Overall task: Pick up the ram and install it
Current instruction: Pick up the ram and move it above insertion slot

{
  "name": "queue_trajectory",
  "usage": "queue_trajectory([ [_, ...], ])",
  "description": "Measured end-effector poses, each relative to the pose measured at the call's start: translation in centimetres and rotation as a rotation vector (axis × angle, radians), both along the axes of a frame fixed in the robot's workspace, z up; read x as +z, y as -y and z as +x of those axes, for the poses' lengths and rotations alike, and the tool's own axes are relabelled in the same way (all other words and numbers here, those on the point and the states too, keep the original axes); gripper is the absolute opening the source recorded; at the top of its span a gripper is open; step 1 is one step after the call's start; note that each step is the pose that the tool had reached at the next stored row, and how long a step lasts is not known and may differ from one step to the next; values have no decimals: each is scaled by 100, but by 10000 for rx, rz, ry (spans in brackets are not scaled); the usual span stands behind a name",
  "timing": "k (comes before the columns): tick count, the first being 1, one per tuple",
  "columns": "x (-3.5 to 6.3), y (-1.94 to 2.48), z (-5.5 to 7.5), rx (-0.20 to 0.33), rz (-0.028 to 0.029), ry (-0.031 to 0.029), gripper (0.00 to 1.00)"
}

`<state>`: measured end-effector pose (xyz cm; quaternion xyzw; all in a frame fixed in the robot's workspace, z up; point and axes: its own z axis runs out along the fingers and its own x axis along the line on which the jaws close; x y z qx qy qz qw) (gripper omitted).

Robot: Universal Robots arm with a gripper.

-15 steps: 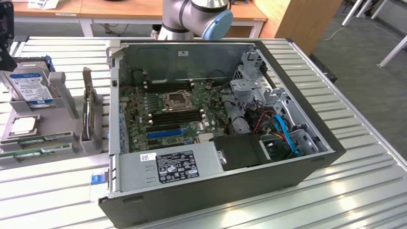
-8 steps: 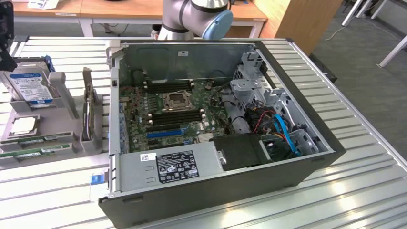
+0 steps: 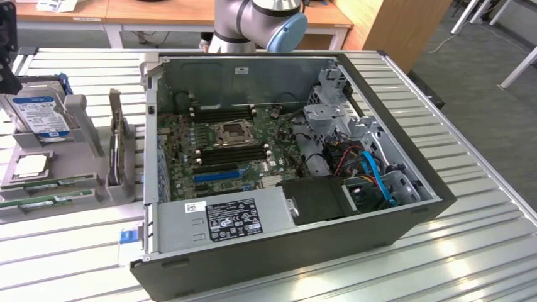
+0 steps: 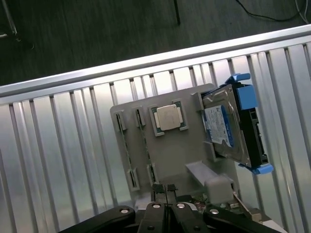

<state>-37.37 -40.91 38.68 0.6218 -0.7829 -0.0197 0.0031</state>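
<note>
Two green ram sticks [image 3: 46, 185] lie side by side in the grey holder [image 3: 84, 113] at the exterior view's left, beside the open computer case [image 3: 394, 189]. From the wrist the ram [image 4: 125, 151] shows as thin edge-on strips in the holder's slots. My gripper [image 4: 165, 190] hangs above the holder's edge, shut, with nothing between its fingertips. In the exterior view the gripper [image 3: 7, 75] is a black shape at the far left, above the hard drive. The motherboard's black memory slots [image 3: 222, 114] lie inside the case.
The holder also carries a blue-framed hard drive [image 4: 233, 128], a processor chip [image 4: 168, 117] and an upright expansion card [image 3: 116, 145]. The case has a power supply [image 3: 231, 217] at its front and cables at its right. A slatted metal table [image 3: 470, 251] surrounds everything.
</note>
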Motion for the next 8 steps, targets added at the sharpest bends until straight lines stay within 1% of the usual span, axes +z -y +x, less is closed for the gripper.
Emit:
queue_trajectory([
  [3, -1, 0, 1, 157, 1, 2, 10],
  [8, -1, 0, 1, 159, 1, 1, 10],
])
